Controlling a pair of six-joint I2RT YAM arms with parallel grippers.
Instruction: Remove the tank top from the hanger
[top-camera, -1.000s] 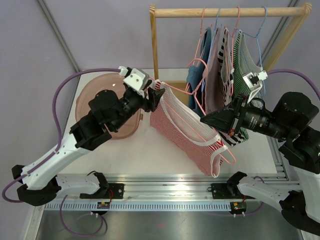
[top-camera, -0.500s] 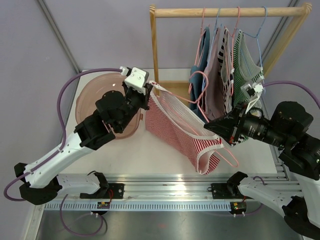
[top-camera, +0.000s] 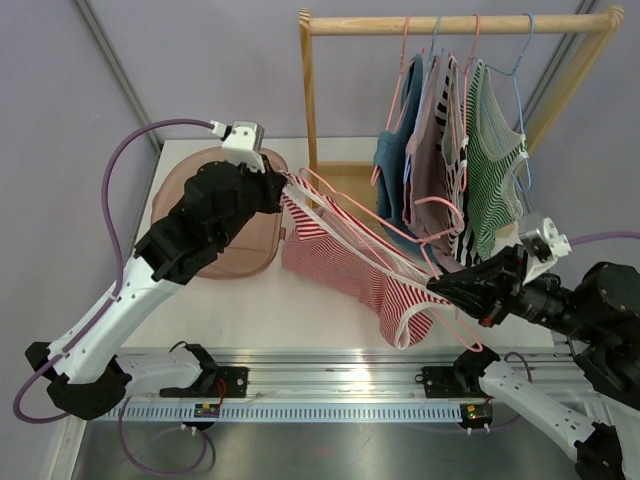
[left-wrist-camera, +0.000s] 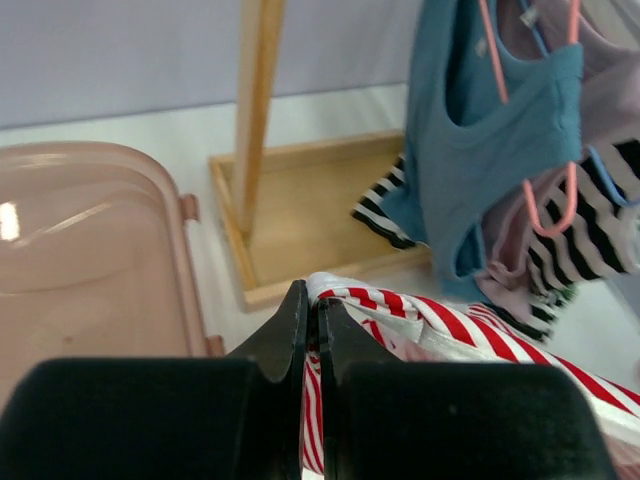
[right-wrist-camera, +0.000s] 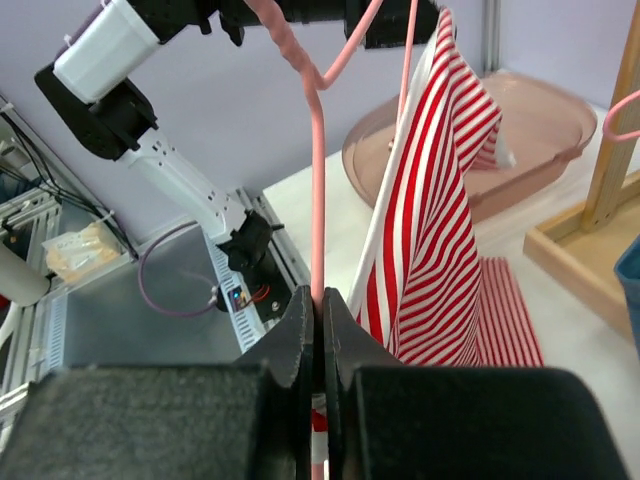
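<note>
Viewing the scene from above, I read it from the largest item down. The white table (top-camera: 262, 300) carries a light wooden garment rack (top-camera: 450, 22) at its far side, where teal, mauve and green-striped tops hang on their own hangers. To the left of the rack lies a translucent pink plastic tub (top-camera: 180, 205).

The red-and-white striped knit tank top (top-camera: 340, 255) is off the rack and stretched in the air between the two arms, above the table and just right of the tub. The thin pink wire hanger (right-wrist-camera: 317, 200) runs through it.

The left gripper (left-wrist-camera: 311, 295) has its fingers pressed together on a white-edged fold at the upper end of the tank top. The right gripper (right-wrist-camera: 318, 300) pinches the hanger's wire at the low end.

I judge the task roughly half done: the hanger is off the rail and both grips are set. What is left is to draw the fabric clear of the wire; which straps are already off, I cannot tell
</note>
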